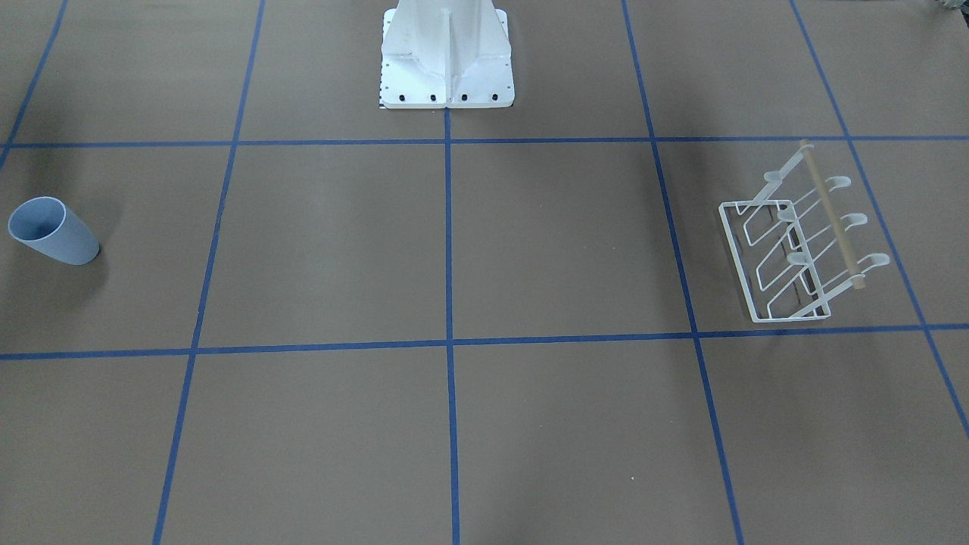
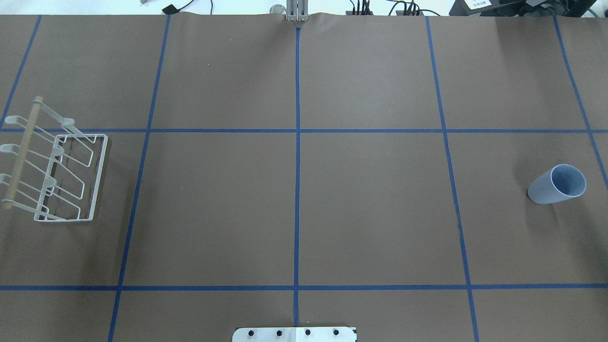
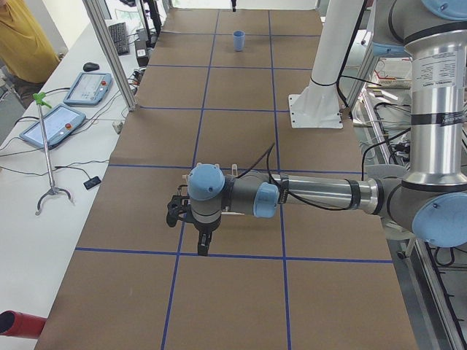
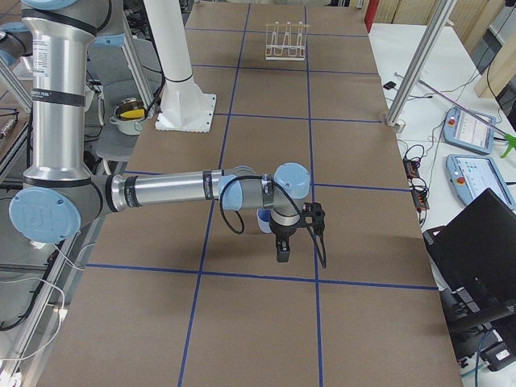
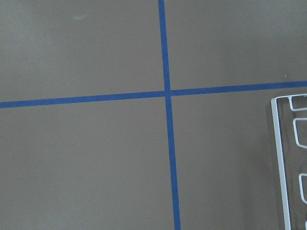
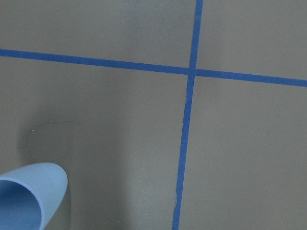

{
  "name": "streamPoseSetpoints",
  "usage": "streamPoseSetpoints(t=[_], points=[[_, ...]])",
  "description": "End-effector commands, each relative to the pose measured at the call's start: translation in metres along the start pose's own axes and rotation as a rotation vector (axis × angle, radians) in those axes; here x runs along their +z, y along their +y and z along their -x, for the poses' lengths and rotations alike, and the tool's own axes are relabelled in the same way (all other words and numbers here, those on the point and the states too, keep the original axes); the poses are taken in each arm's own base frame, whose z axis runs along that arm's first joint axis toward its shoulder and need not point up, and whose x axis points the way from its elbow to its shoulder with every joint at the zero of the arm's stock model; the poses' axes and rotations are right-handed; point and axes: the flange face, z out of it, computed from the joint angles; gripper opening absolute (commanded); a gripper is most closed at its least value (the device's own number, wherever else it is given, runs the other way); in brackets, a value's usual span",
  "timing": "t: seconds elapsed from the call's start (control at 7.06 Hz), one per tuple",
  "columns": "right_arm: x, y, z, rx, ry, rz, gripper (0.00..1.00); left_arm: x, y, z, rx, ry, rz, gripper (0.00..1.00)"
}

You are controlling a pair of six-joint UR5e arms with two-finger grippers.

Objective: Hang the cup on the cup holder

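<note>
The light blue cup [image 1: 53,231] stands upright, rim up, near the table's end on my right side [image 2: 556,184]; it also shows far off in the exterior left view [image 3: 239,40], and its rim is in the right wrist view [image 6: 29,196]. The white wire cup holder [image 1: 833,215] with its wooden rod stands at the opposite end [image 2: 22,153]; its frame edge is in the left wrist view [image 5: 280,163]. My left gripper [image 3: 201,244] hangs above the table near the holder. My right gripper [image 4: 282,254] hangs just beside the cup. I cannot tell whether either is open or shut.
The white robot base [image 1: 447,60] is bolted at the table's middle rear. Blue tape lines divide the brown table [image 2: 370,209]. Teach pendants [image 3: 66,120] and metal posts [image 3: 109,44] stand along the operators' side; a person [image 3: 22,36] stands there.
</note>
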Motion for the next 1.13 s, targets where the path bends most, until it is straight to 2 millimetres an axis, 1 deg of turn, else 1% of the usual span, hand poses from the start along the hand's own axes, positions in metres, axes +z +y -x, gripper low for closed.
streamPoseSetpoints(t=[0.0, 0.14, 0.28, 0.43, 0.57, 0.71, 0.85, 0.99], points=[[-0.005, -0.006, 0.006, -0.016, 0.001, -0.014, 1.00, -0.009, 0.001, -0.007, 0.011, -0.003, -0.019, 0.98], [-0.013, -0.018, 0.017, -0.082, -0.001, -0.082, 1.00, -0.019, -0.001, -0.012, 0.019, -0.004, -0.040, 0.98], [-0.023, -0.026, 0.032, -0.193, 0.000, -0.201, 1.00, -0.028, -0.007, -0.021, 0.041, -0.002, -0.062, 0.98], [-0.023, -0.027, 0.043, -0.251, -0.011, -0.252, 1.00, -0.032, -0.018, -0.024, 0.053, -0.005, -0.080, 0.98], [-0.015, -0.032, 0.063, -0.297, -0.039, -0.238, 1.00, -0.033, -0.014, -0.024, 0.055, -0.002, -0.083, 0.98], [-0.012, -0.038, 0.081, -0.331, -0.057, -0.234, 1.00, -0.032, -0.014, -0.024, 0.056, -0.001, -0.082, 0.98], [0.002, -0.031, 0.093, -0.366, -0.109, -0.211, 1.00, -0.028, -0.011, -0.021, 0.051, 0.000, -0.073, 0.98], [0.017, -0.025, 0.101, -0.373, -0.105, -0.192, 1.00, -0.030, -0.012, -0.023, 0.061, 0.000, -0.083, 0.98]])
